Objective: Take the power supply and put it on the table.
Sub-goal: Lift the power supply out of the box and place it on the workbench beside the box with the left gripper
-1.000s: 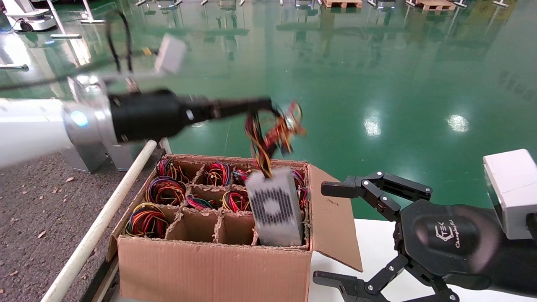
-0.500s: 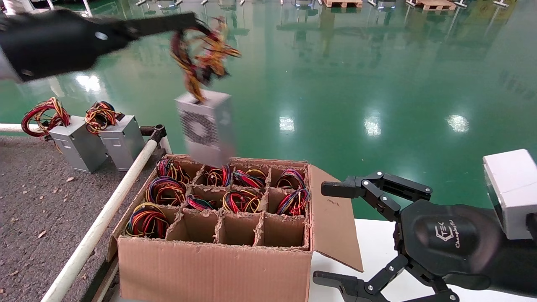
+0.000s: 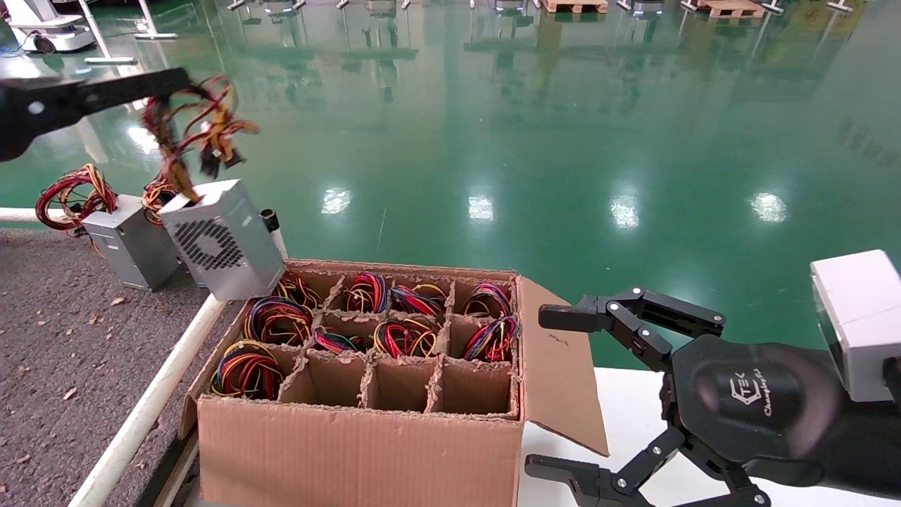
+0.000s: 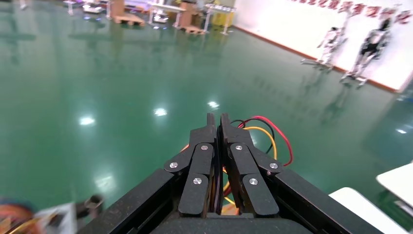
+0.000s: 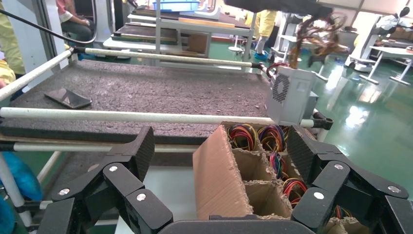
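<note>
Left hand (image 3: pixel 165 88) clamping the wires, power supply (image 3: pixel 224 239) dangling tilted above the rail (image 3: pixel 151 401) by the surface (image 3: pixel 63 352). Right hand (image 3: pixel 563 394) idling, fingers apart.

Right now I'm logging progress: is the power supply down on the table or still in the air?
In the air. The left gripper holds its wires; the power supply hangs tilted over the table's rail.

Divided cardboard box (image 3: pixel 352 443) of coiled wire bundles (image 3: pixel 278 320)
</note>
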